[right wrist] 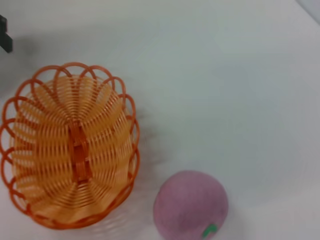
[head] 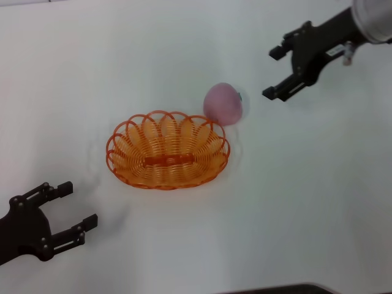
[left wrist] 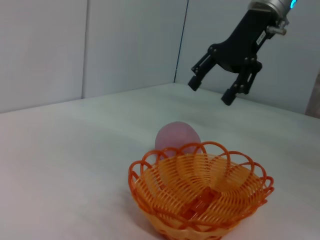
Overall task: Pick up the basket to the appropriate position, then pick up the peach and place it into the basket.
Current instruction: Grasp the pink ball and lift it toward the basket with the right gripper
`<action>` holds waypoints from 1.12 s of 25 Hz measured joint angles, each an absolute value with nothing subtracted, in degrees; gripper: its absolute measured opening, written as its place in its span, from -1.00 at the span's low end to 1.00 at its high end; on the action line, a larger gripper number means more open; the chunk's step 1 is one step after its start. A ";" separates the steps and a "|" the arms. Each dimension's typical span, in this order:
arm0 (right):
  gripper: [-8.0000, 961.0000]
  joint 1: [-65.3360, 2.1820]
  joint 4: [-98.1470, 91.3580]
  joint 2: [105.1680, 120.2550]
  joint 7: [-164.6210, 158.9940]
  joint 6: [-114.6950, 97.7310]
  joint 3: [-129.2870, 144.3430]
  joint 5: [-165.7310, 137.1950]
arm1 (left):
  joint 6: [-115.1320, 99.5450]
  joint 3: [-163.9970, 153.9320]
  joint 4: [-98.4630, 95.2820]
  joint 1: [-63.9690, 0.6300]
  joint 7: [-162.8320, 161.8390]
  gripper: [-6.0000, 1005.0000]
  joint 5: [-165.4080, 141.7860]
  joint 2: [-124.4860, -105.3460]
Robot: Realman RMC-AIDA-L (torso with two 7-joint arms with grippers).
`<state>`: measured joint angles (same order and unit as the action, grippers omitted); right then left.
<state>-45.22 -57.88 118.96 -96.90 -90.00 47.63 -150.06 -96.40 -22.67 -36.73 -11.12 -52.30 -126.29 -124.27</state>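
In the head view you have the basket (head: 168,150) sitting flat on the white surface (head: 306,202) at the centre of the frame, open side up and holding nothing. The peach (head: 223,103) lies just above and right of it, against or very nearly against the scalloped rim, so it is not yet inside. My reading is that the basket already sits where a short carry would bring the fruit over it. Your right pincer (head: 274,73) hangs in the upper right, jaws spread wide, gripping nothing, clear of the peach and pointing toward it, which suggests it is lined up for the pick. Your left pincer (head: 78,208) sits in the lower left, also spread open and holding nothing, well apart from the basket.

In the left wrist view the basket (left wrist: 200,192) fills the lower middle, with the peach (left wrist: 176,137) peeking over its far rim. The right pincer (left wrist: 210,90) shows in the upper right of the frame above the peach, fingers parted, touching nothing.

In the right wrist view the basket (right wrist: 70,150) takes the left half and the peach (right wrist: 190,205) sits at the lower middle, green mark low on it, a narrow strip of surface showing between the two. This arm's own fingers are not in the frame.
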 joint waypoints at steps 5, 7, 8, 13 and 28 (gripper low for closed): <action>0.92 -46.37 -57.26 119.65 -98.17 -86.75 53.62 -150.10 | -96.30 -22.67 -36.74 -11.15 -52.48 0.62 -126.01 -124.28; 0.92 -46.48 -56.69 119.90 -98.76 -85.25 55.76 -149.72 | -96.26 -22.63 -36.84 -11.08 -52.57 0.62 -125.96 -124.28; 0.92 -46.52 -56.25 120.00 -99.07 -84.55 56.90 -149.43 | -96.24 -22.62 -36.88 -11.03 -52.58 0.62 -125.92 -124.27; 0.92 -46.57 -53.49 120.11 -100.00 -79.63 61.93 -147.01 | -96.23 -22.58 -36.99 -10.92 -52.58 0.62 -125.86 -124.28; 0.93 -48.95 -42.61 120.01 -98.85 -69.03 67.23 -143.09 | -96.24 -22.59 -37.10 -10.81 -52.74 0.62 -126.13 -124.35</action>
<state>-48.95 -42.61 120.01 -98.85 -69.03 67.23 -143.09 -96.24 -22.59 -37.10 -10.81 -52.73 -126.13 -124.35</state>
